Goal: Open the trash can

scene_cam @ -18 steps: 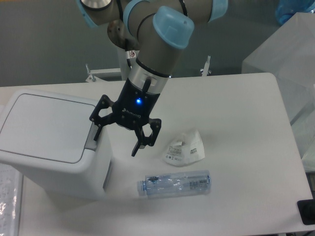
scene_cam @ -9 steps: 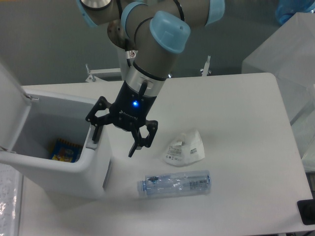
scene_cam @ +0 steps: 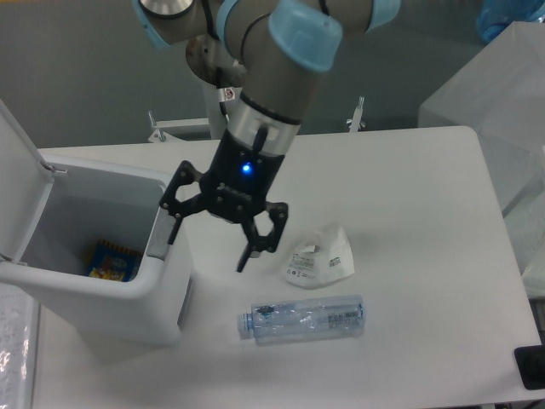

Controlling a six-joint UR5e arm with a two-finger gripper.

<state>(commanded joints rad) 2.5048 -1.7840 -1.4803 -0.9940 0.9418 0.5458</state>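
The trash can (scene_cam: 102, 281) stands at the left edge of the white bench (scene_cam: 409, 256), a large boxy white bin with rounded corners. Its flat lid (scene_cam: 17, 183) is swung up on the left side and stands nearly upright, so the inside shows; a small blue and yellow packet (scene_cam: 109, 260) lies at the bottom. The grey push tab (scene_cam: 159, 243) sits on the right rim. The hand (scene_cam: 209, 243) hangs just right of that rim, above the bench, with its two black fingers spread wide and nothing between them; the left fingertip (scene_cam: 173, 232) is right at the tab, though whether it touches cannot be told, and the right fingertip points down toward the bench. A blue light glows on the hand's black body. To the right lies a crumpled white wrapper (scene_cam: 319, 256), and nearer the camera a crushed clear plastic bottle (scene_cam: 300, 317) lies on its side.
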